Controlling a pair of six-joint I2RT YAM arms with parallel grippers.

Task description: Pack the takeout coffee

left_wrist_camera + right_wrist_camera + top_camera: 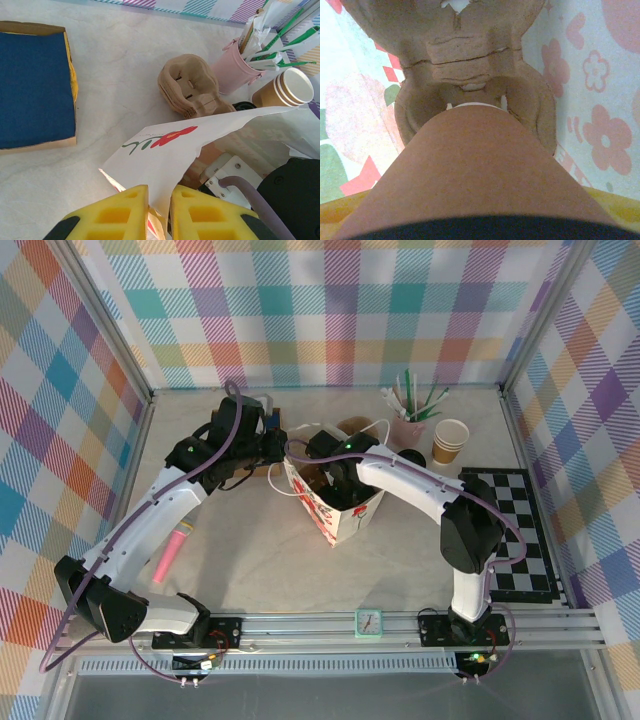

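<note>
The white flowered paper bag (345, 512) stands open in the middle of the table. My left gripper (159, 206) is shut on the bag's torn top edge, with a yellow finger (117, 212) on each side of the paper. My right gripper (330, 475) reaches down inside the bag. It is shut on the takeout coffee (480, 170), a brown kraft cup whose black lid sits nearest the camera. A yellow finger (622, 202) shows beside the cup. The cup's base is at a socket of the brown cup tray (465, 55) on the bag's floor. Whether it is seated I cannot tell.
Behind the bag lie a stack of moulded cup trays (192, 87), a pink holder of straws (235, 70) and lidless paper cups (287, 90). A blue pad (32, 85) lies at the back left. A checkerboard mat (515, 530) is on the right and a pink marker (172, 552) on the left.
</note>
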